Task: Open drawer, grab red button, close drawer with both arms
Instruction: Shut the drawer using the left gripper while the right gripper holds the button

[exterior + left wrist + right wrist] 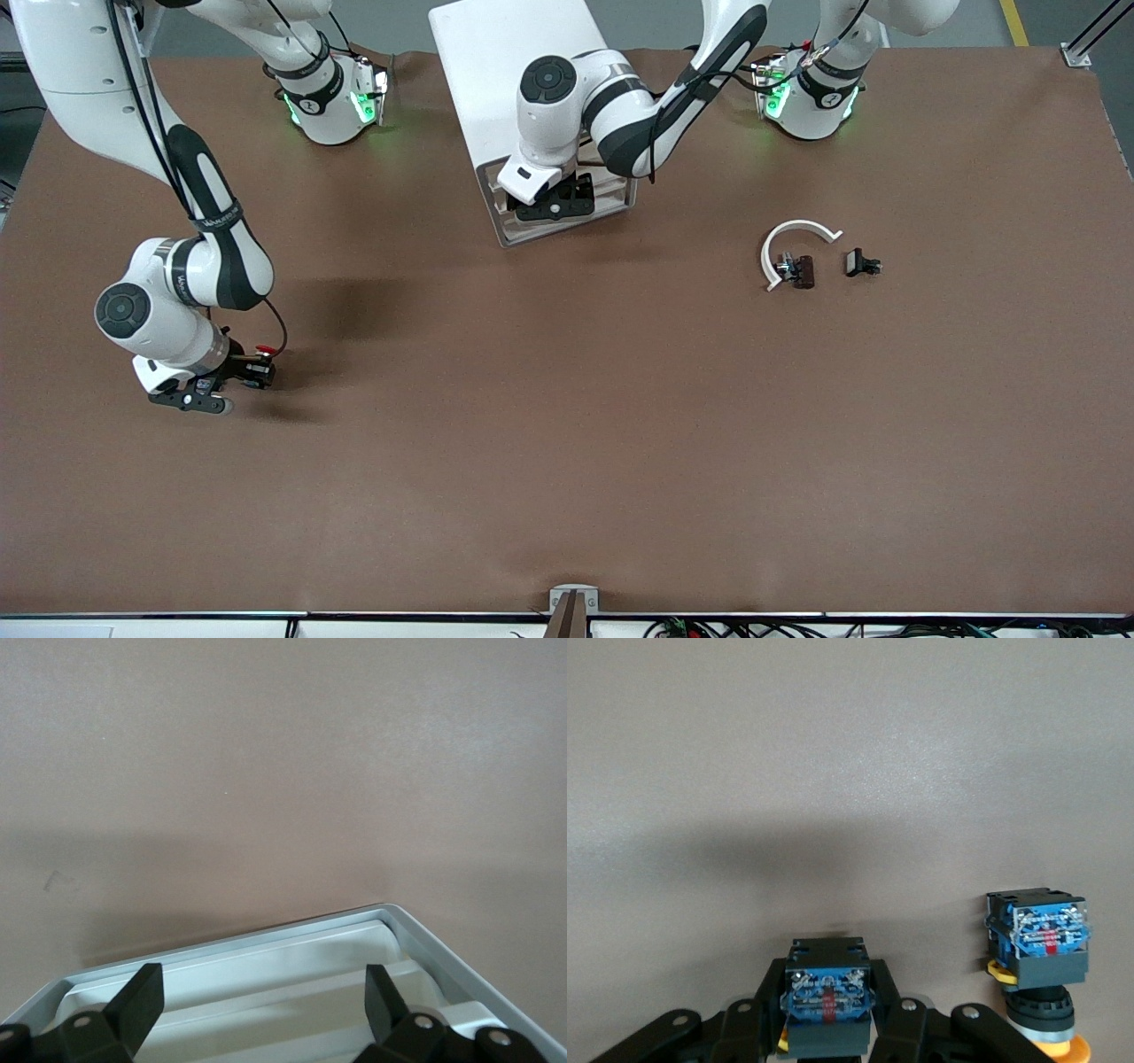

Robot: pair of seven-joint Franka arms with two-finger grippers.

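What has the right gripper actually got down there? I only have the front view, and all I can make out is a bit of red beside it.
Observer: In the right wrist view the right gripper is shut on the button, its fingers clamped on the black-and-blue body.
Operator: Anything else close to it?
Observer: Yes, a second button with a yellow-orange cap stands on the table beside the held one, apart from it.
Operator: And the left gripper at the cabinet?
Observer: The left wrist view shows the left gripper open, its fingers spread over the white tray of the drawer and gripping nothing.
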